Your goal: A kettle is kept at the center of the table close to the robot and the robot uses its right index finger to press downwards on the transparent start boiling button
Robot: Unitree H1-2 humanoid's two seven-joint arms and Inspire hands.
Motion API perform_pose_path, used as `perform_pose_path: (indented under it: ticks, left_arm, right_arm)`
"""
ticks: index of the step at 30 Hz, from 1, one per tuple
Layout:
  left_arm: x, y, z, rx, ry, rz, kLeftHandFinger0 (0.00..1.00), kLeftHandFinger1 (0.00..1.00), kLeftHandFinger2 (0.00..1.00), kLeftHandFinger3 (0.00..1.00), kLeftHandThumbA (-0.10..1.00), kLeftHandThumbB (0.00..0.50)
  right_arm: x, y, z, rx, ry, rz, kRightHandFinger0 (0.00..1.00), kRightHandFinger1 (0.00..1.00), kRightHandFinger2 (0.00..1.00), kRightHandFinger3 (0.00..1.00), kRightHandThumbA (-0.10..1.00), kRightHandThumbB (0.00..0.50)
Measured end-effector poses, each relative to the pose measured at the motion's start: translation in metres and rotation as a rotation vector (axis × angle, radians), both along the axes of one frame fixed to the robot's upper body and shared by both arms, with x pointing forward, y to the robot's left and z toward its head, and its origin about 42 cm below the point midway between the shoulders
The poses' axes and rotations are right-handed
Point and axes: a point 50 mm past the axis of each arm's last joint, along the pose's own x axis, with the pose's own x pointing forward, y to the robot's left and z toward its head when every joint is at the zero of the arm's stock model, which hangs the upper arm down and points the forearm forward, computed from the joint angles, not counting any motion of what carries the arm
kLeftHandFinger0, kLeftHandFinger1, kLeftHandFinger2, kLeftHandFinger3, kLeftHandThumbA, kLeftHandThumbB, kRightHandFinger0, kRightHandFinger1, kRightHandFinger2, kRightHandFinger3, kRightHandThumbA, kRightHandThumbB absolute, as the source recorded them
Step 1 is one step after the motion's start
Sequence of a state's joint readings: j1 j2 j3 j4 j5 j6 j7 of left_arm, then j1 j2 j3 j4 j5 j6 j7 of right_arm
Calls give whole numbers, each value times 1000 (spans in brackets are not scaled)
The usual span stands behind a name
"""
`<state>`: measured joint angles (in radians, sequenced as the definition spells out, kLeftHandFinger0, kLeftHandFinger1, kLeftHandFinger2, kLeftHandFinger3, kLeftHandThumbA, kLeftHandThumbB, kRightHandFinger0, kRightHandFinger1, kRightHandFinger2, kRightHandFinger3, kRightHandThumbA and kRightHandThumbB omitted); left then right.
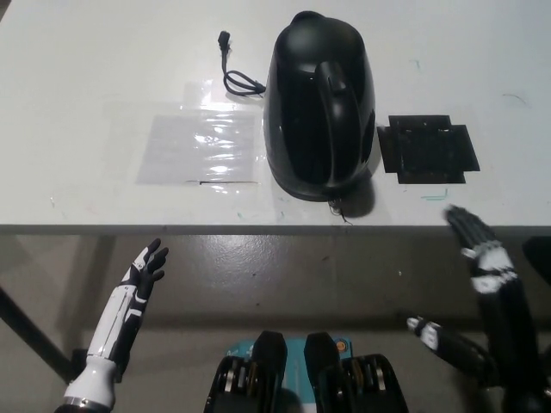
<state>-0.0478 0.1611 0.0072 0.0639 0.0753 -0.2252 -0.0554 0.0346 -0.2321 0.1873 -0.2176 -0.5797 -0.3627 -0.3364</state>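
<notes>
- The black kettle (pixel 319 107) stands upright at the middle of the white surface (pixel 103 77), close to the near edge, its handle running toward the robot.
- The start button at the handle's foot is too dark to make out from the head view.
- Right hand (pixel 482 258) sits low at the picture's right, off the surface edge and well apart from the kettle, touching nothing.
- Its fingers (pixel 461 222) are stretched out and close together, tips pointing up toward the surface edge, with the thumb sticking out to the side lower down.
- Left hand (pixel 142 277) rests at the lower left, below the surface edge, over the floor, holding nothing.
- Its fingers are slightly spread and extended.
- A thin black cord (pixel 237 73) with a small plug lies curled just beside the kettle's far left side.
- A clear plastic sheet (pixel 200 146) lies flat on the surface left of the kettle.
- A black square mat (pixel 429 148) lies flat to the kettle's right, just beside it.
</notes>
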Motion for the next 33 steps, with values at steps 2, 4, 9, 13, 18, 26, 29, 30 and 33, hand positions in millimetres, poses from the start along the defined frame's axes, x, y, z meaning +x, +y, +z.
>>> perform_pose_path:
  ticks: [2,4,9,13,18,26,29,30,33]
  left_arm:
    - [0,0,0,0,0,0,1000,1000,1000,1000,1000,207]
    - [0,0,0,0,0,0,1000,1000,1000,1000,1000,203]
    - [0,0,0,0,0,0,1000,1000,1000,1000,1000,207]
    - [-1,0,-1,0,1,0,1000,1000,1000,1000,1000,204]
    - [-1,0,-1,-1,1,-1,1000,1000,1000,1000,1000,208]
    - [-1,0,-1,-1,2,0,1000,1000,1000,1000,1000,197]
    - [-1,0,-1,0,2,0,1000,1000,1000,1000,1000,206]
    - [-1,0,-1,0,2,0,1000,1000,1000,1000,1000,207]
    - [-1,0,-1,-1,2,0,1000,1000,1000,1000,1000,212]
  right_arm:
    - [-6,-8,-4,19,6,-8,1000,1000,1000,1000,1000,252]
    - [-11,-16,-6,46,7,-23,1000,1000,1000,1000,1000,270]
    - [-9,-28,-17,113,36,-52,1000,1000,1000,1000,1000,270]
    - [-6,-33,-29,146,72,-73,1000,1000,1000,1000,1000,290]
    - [0,-33,-40,175,100,-87,1000,1000,1000,1000,1000,282]
    - [6,-28,-47,196,112,-81,1000,1000,1000,1000,1000,259]
    - [8,-29,-48,196,111,-85,1000,1000,1000,1000,1000,257]
    - [8,-29,-48,196,109,-87,1000,1000,1000,1000,1000,251]
    - [9,-30,-48,198,102,-92,1000,1000,1000,1000,1000,254]
